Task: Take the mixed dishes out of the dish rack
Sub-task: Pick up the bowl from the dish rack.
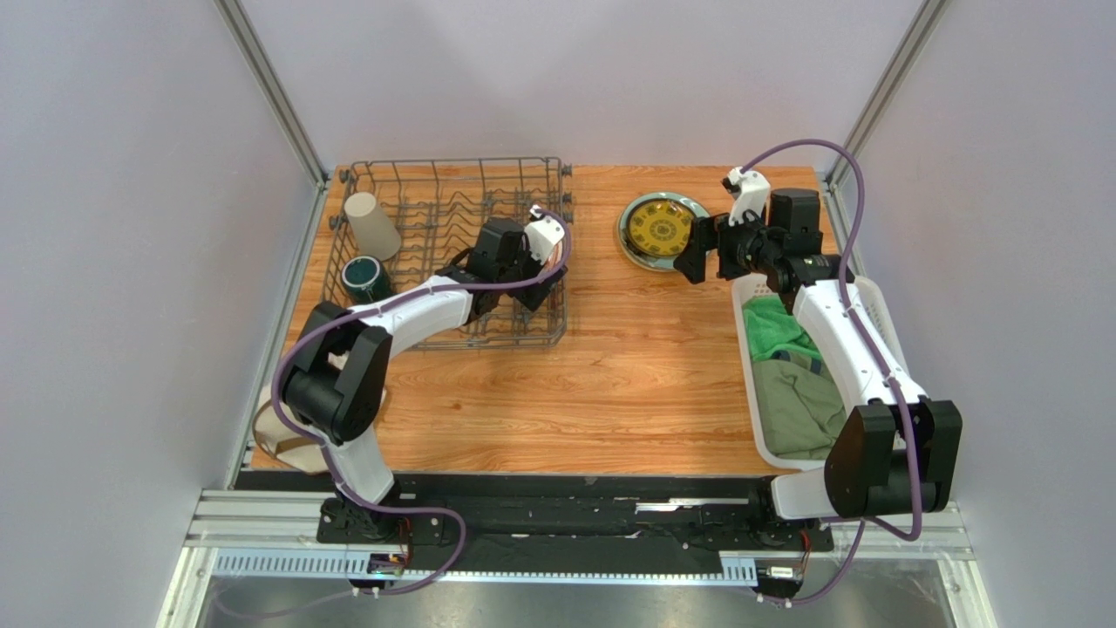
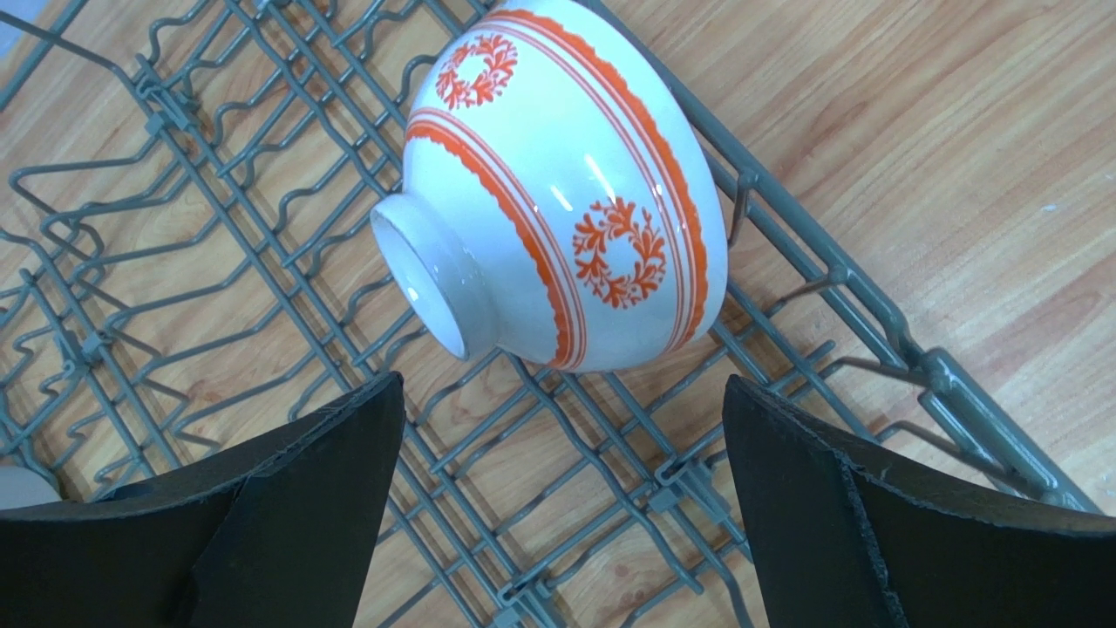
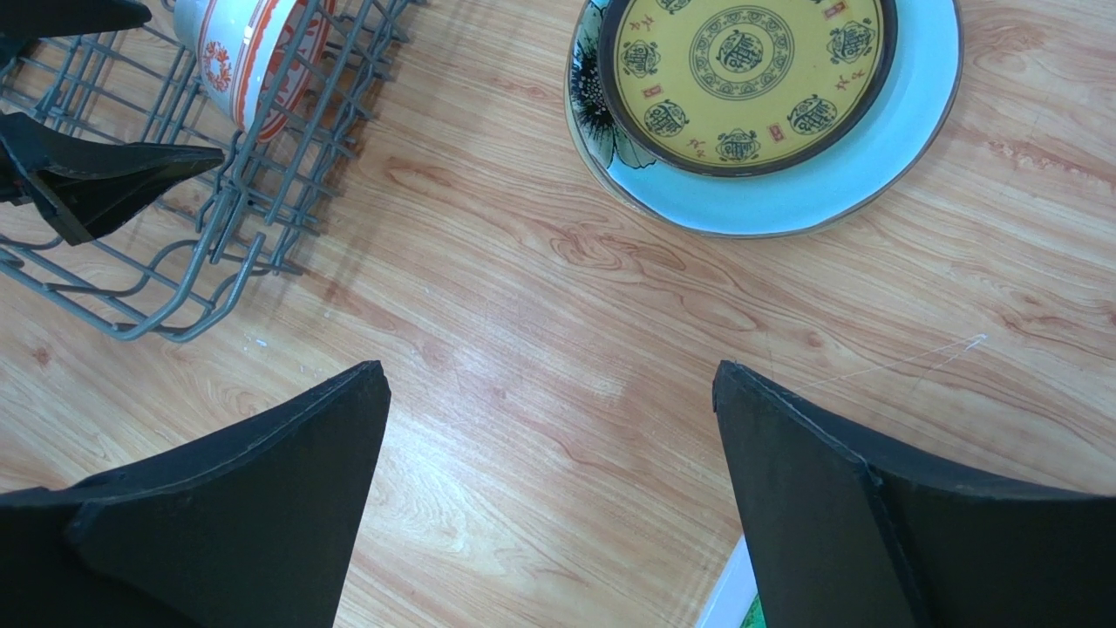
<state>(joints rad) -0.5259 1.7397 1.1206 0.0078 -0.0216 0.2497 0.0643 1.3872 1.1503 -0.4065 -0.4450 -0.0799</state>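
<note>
The small red-and-white bowl [image 2: 563, 196] lies tipped on its side in the dish rack [image 1: 452, 164]. Its foot ring points to my left and its rim rests against the rack's right-hand wire wall. My left gripper [image 2: 561, 386] hangs just short of it, fingers spread wide with nothing between them.

I judge the bowl to be glazed ceramic: stiff, fairly light, slick, and likely to chip if it knocks the prongs. The round belly would squirt out of a pinch. I would take it by the rim, one finger inside and one outside, or else clamp across the foot ring.

The beige handleless cup [image 1: 372, 225] and the dark green mug [image 1: 367, 278] stand along the rack's left side. The rack fills the desk's far left corner.

Near the middle of the far edge, the yellow-and-dark patterned plate [image 3: 747, 72] sits on the pale green flowered plate [image 3: 852, 170]. My right gripper [image 3: 550, 369] hovers beside them, also spread and empty. A pale shape [image 1: 282, 445] at the near left corner might be the cream plate, but my arm hides too much to say.
</note>
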